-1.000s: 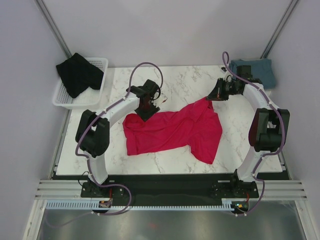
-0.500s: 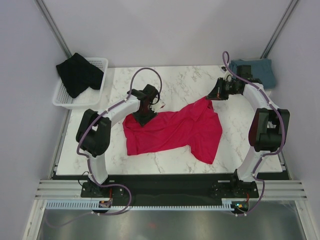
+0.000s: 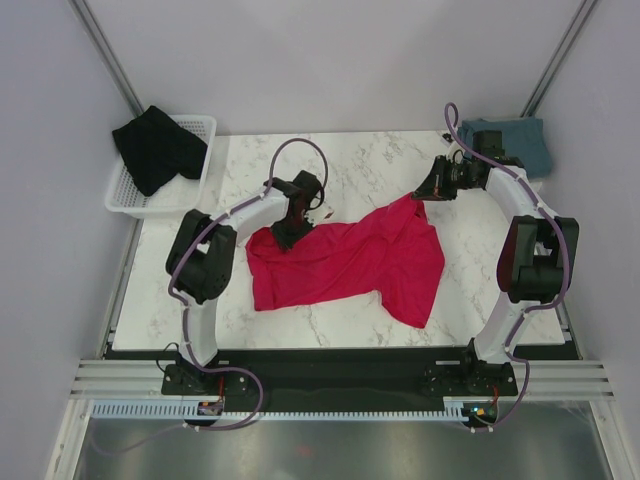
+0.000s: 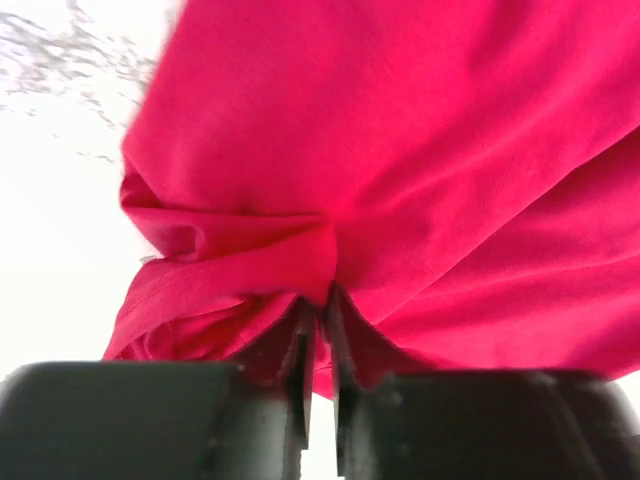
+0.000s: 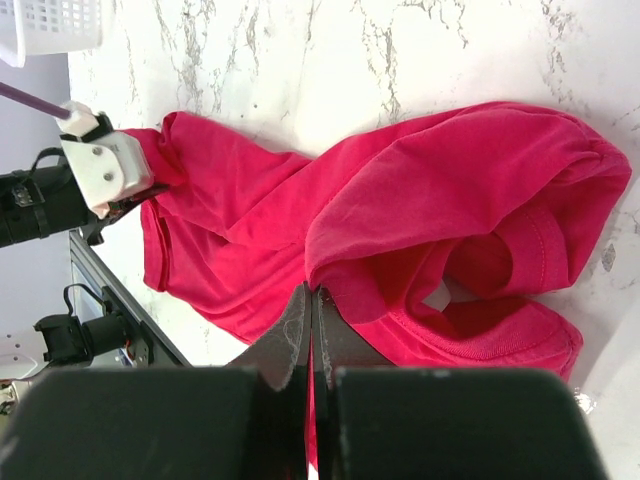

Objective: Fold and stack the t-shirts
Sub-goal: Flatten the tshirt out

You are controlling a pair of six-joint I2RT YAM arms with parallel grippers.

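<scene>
A crimson red t-shirt [image 3: 345,260] lies rumpled across the middle of the marble table [image 3: 370,165]. My left gripper [image 3: 284,236] is shut on its far-left corner, and a fold of red cloth [image 4: 320,255] is bunched between the pads. My right gripper [image 3: 419,196] is shut on the shirt's far right edge, where red fabric [image 5: 400,210] is pinched between the closed fingers; the neck opening [image 5: 480,265] shows beside them. A black t-shirt [image 3: 155,148] hangs over the white basket. A blue-grey t-shirt [image 3: 520,142] lies folded at the far right corner.
The white wire basket [image 3: 195,180] stands off the table's far left corner. Metal frame posts [image 3: 110,55] rise at both back corners. The arms' bases sit along the black rail [image 3: 330,375] at the near edge.
The left gripper has dropped onto the red shirt's left corner and closed on it. The right arm and the shirt's right side have not moved.
</scene>
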